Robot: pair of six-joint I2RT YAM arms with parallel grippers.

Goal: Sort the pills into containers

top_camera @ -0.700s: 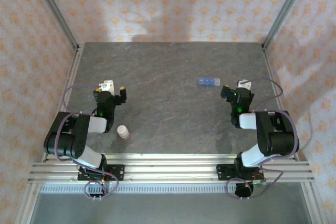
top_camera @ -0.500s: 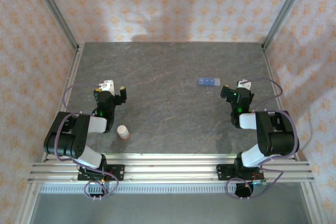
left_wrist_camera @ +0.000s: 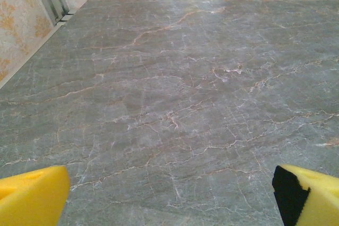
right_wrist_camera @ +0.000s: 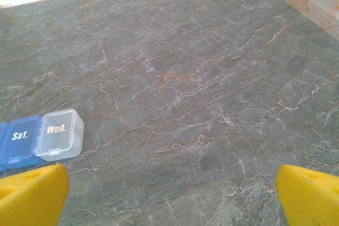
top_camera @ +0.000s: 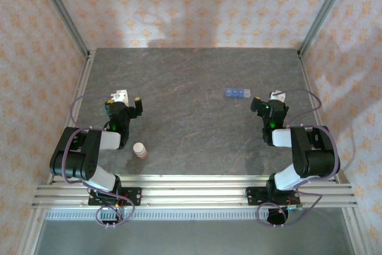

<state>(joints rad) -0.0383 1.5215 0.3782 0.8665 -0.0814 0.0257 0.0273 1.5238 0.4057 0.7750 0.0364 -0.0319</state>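
The pill box (top_camera: 237, 93) lies flat on the worktop (top_camera: 191, 76), right of centre and somewhat nearer the far edge, just beyond the right gripper (top_camera: 267, 100) and to its left. The white-capped bottle (top_camera: 139, 150) stands well apart from it, close to the near edge on the left, beside the left arm.

Both the left gripper (top_camera: 128, 101) and the right one have their jaws wide apart, nothing between them.

The box looks like thin, stiff plastic: probably very light and slick, so likely to skate on the smooth worktop if nudged. Pinching it across its narrow width would seem the safest hold (the lids likely need prising while it is pinned).

From overhead it is a small blue bar, any lettering too small to tell. The right wrist view, up close, gives shut lids (right_wrist_camera: 58, 130) marked "Sat." on blue and "Wed." on clear.
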